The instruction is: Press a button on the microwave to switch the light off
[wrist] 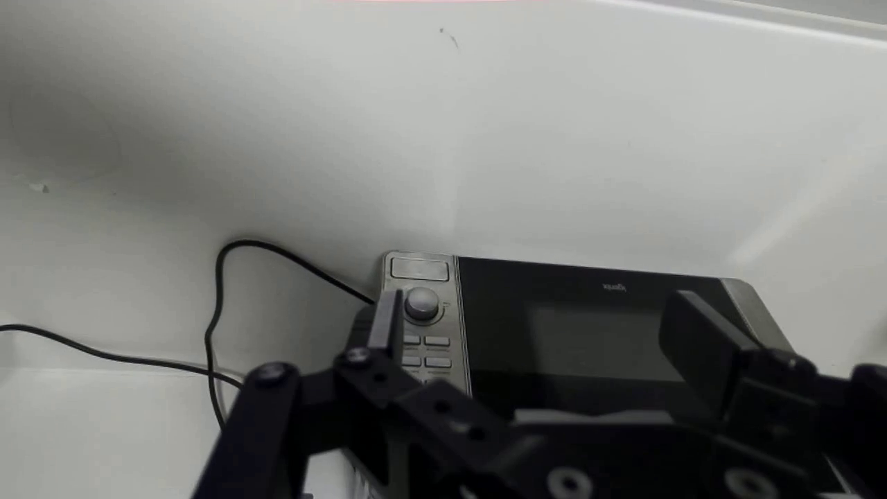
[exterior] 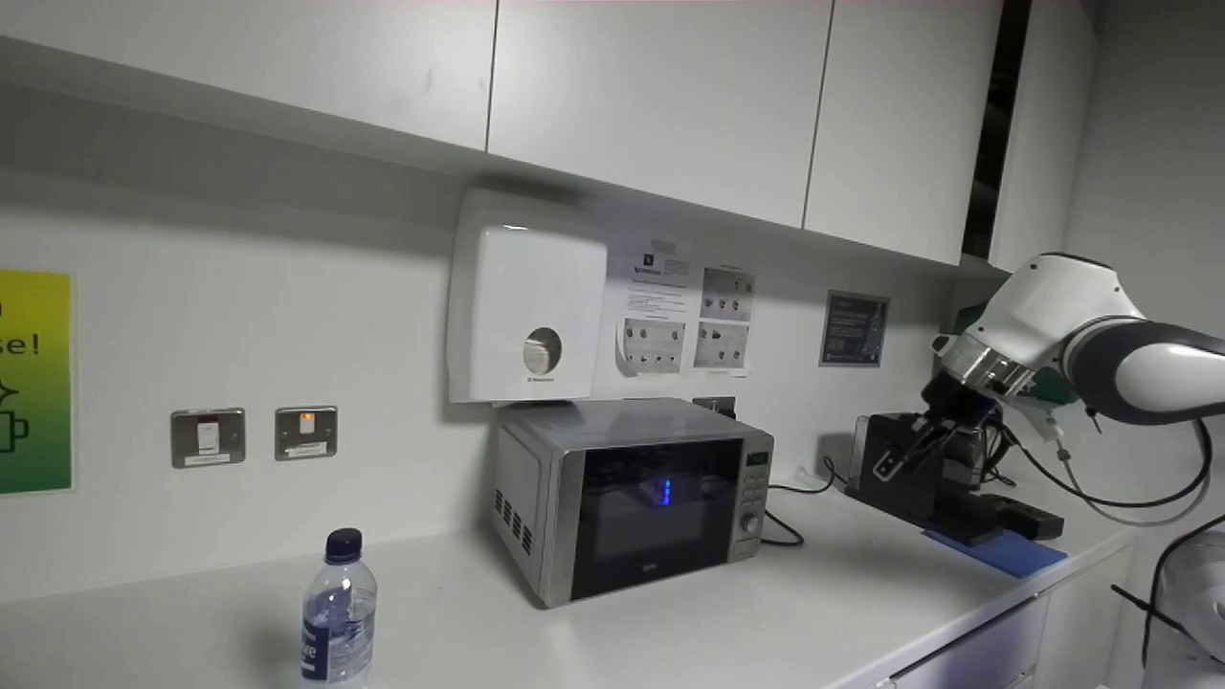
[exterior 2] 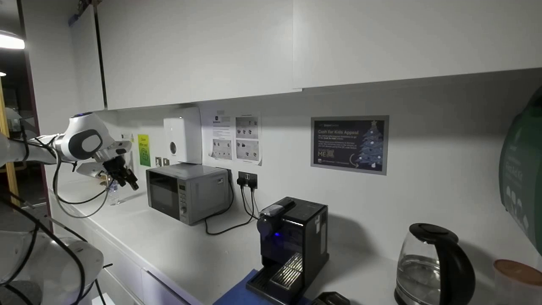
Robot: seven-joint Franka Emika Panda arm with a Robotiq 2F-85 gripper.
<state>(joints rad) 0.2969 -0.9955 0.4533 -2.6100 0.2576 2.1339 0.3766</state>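
Observation:
The silver-grey microwave [exterior: 656, 565] stands on the counter in both exterior views [exterior 2: 199, 186]. Its dark door also fills much of the wrist view [wrist: 596, 333], upside down. The light [exterior: 665, 492] shows as small blue spots on the dark door window in an exterior view; no glow shows on the door in the wrist view. The control strip [wrist: 454, 319] has a dial [wrist: 421, 303], a wide button [wrist: 420, 269] and several small buttons, some hidden by a finger. My gripper [wrist: 537, 305] is open and empty, in front of the microwave and apart from it [exterior 2: 129, 182].
A black coffee machine [exterior 2: 315, 237] stands on a blue mat, with a glass kettle [exterior 2: 417, 271] beyond it. A water bottle [exterior: 340, 612] stands on the microwave's other side. A white dispenser [exterior: 526, 297] and cupboards [exterior: 660, 96] hang above. A black cable [wrist: 218, 298] runs beside the microwave.

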